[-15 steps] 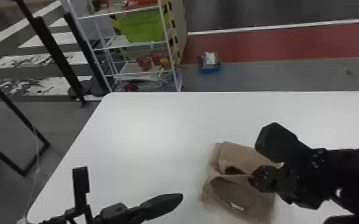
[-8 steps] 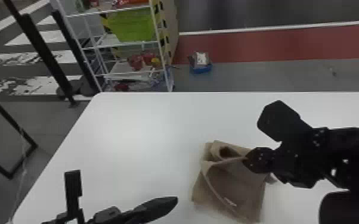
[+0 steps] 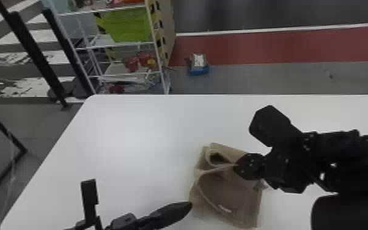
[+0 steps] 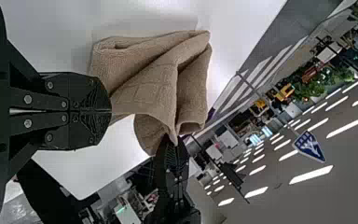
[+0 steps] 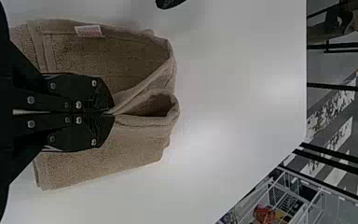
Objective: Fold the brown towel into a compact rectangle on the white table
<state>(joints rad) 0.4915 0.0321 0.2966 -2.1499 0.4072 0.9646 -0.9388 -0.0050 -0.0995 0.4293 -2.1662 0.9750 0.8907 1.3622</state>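
Leftward points the right claw [image 3: 237, 165], pinching the brown towel [image 3: 226, 194].

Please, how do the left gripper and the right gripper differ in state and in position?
The right gripper pinches a raised fold of the brown towel, while the left gripper holds nothing. The right gripper is over the towel; the left gripper is beside it, apart from the cloth. Both are black, with closed fingers.

The right arm [image 3: 339, 159] is black — blocky, angular — with silver screws [image 5: 79, 120] studding its flat fingers [image 5: 86, 88]
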